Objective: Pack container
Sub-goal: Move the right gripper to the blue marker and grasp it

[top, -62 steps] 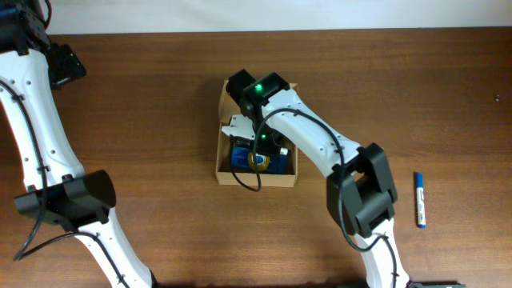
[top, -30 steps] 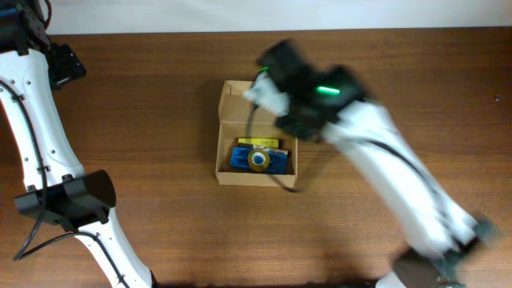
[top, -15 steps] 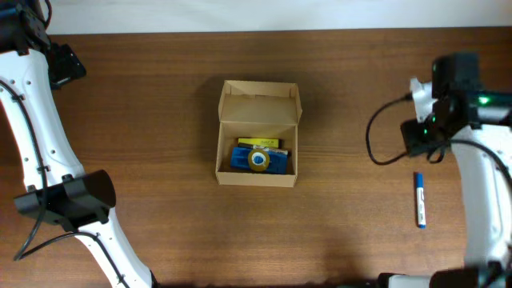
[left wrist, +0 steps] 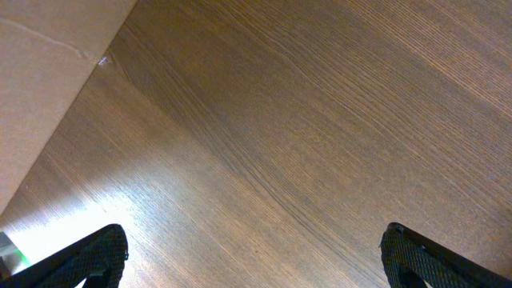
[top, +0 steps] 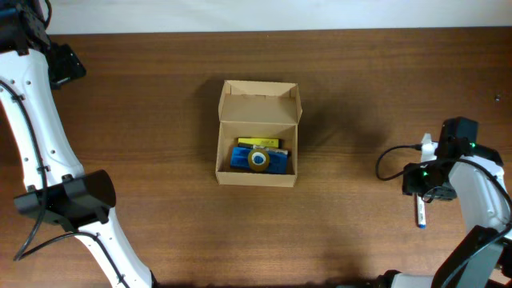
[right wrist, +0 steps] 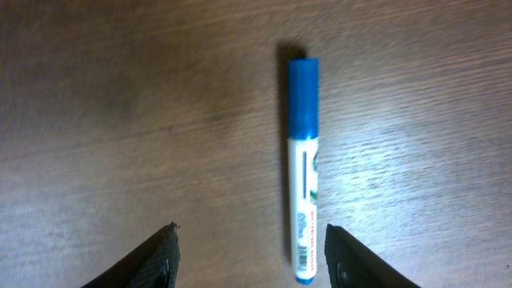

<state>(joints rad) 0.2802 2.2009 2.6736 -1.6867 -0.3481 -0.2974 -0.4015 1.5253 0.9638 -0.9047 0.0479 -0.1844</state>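
wood table [top: 160,96]: r claw [right wrist: 254,254], apart, moved from box [top: 260,102] to over blue marker [right wrist: 304,168]; l claw [left wrist: 252,256] wide apart.

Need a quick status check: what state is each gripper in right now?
Left gripper: open, empty.
Right gripper: open over the marker, holding nothing.

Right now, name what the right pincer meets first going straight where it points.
Likely the blue-capped marker on the table, lying between the open fingers of the right pincer; height above it is unclear.
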